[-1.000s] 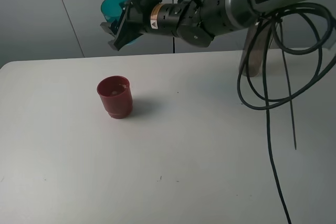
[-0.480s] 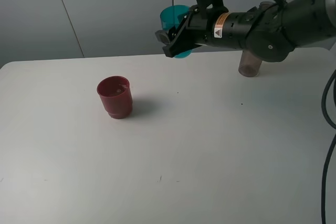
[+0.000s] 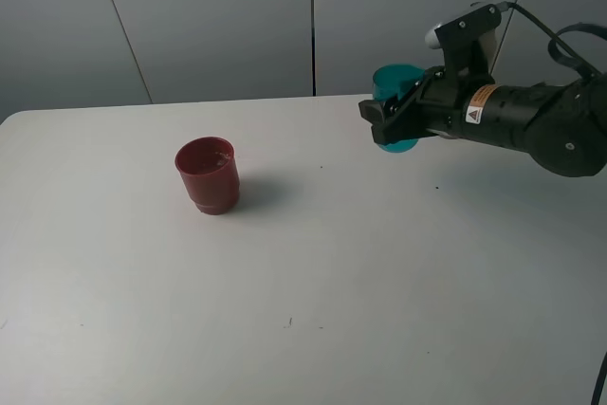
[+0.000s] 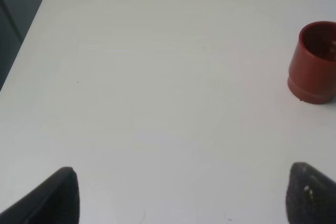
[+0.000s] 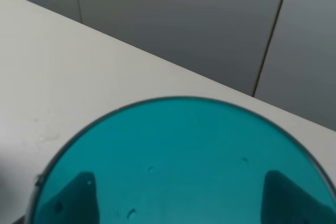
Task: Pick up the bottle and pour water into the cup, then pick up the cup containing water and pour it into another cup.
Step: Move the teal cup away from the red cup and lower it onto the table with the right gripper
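The right gripper [image 3: 387,120] is clenched on the teal cup [image 3: 397,106], which it holds upright above the far right of the bench [image 3: 313,310], long axis near vertical and mouth upward; so carried, it would retain any liquid. The red cup [image 3: 209,174] stands upright, mouth up, well apart at centre-left. The left gripper's fingers [image 4: 59,195] are spread wide and empty, idle well away from that cup.

A white table [image 3: 285,282] with a rounded far-left corner fills most of the exterior high view. Behind its far edge stands a grey panelled wall [image 3: 218,16] split by thin dark seams. Soft, even light leaves only faint shadows.
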Controlling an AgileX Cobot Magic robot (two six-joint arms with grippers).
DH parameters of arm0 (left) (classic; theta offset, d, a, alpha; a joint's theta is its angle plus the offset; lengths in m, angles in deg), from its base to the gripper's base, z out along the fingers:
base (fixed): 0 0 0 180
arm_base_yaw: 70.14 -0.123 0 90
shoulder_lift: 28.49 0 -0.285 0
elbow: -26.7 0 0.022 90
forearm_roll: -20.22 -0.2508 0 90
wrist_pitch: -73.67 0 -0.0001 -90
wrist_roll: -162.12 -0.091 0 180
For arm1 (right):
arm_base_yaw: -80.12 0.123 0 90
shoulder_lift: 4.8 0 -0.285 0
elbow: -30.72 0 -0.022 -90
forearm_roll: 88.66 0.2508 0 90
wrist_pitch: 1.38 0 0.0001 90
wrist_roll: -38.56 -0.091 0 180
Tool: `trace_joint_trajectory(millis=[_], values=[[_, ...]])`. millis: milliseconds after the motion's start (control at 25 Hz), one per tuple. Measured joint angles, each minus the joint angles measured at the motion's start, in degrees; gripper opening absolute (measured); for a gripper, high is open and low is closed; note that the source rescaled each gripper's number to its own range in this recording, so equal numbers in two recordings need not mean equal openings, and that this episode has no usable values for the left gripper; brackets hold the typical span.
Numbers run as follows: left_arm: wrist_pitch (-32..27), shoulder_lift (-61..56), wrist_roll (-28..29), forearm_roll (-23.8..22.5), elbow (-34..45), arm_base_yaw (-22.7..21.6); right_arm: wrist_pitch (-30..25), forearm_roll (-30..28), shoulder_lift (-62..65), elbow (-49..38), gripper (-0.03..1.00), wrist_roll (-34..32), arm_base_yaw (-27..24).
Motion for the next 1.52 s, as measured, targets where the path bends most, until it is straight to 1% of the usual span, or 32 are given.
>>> trace_joint_trajectory(millis=[160, 240, 520, 800, 1240, 1280, 1320, 1360, 1440, 1520], values=[[0.0, 0.0, 0.0, 0.0, 0.0, 0.0, 5.4, 0.5, -6.0, -0.1, 0.04, 0.0, 0.0], [0.0, 0.0, 0.0, 0.0, 0.0, 0.0, 6.6, 0.6, -9.0, 0.3, 0.04, 0.0, 0.0], [0.0, 0.0, 0.0, 0.0, 0.0, 0.0, 7.5, 1.1, -16.4, 4.3, 0.04, 0.0, 0.0], [0.0, 0.0, 0.0, 0.0, 0.0, 0.0, 10.7, 1.2, -18.0, 5.2, 0.04, 0.0, 0.0], [0.0, 0.0, 0.0, 0.0, 0.0, 0.0, 10.8, 1.2, -19.4, 5.3, 0.04, 0.3, 0.0], [0.0, 0.0, 0.0, 0.0, 0.0, 0.0, 10.8, 1.2, -19.4, 5.3, 0.09, 0.3, 0.0], [0.0, 0.0, 0.0, 0.0, 0.0, 0.0, 10.8, 1.1, -19.4, 5.3, 0.18, 0.3, 0.0], [0.0, 0.0, 0.0, 0.0, 0.0, 0.0, 10.8, 0.8, -19.4, 5.3, 0.37, 0.3, 0.0], [0.0, 0.0, 0.0, 0.0, 0.0, 0.0, 10.8, -0.1, -19.4, 5.3, 0.63, 0.3, 0.0], [0.0, 0.0, 0.0, 0.0, 0.0, 0.0, 10.7, -1.4, -19.4, 5.3, 0.88, 0.4, 0.0]])
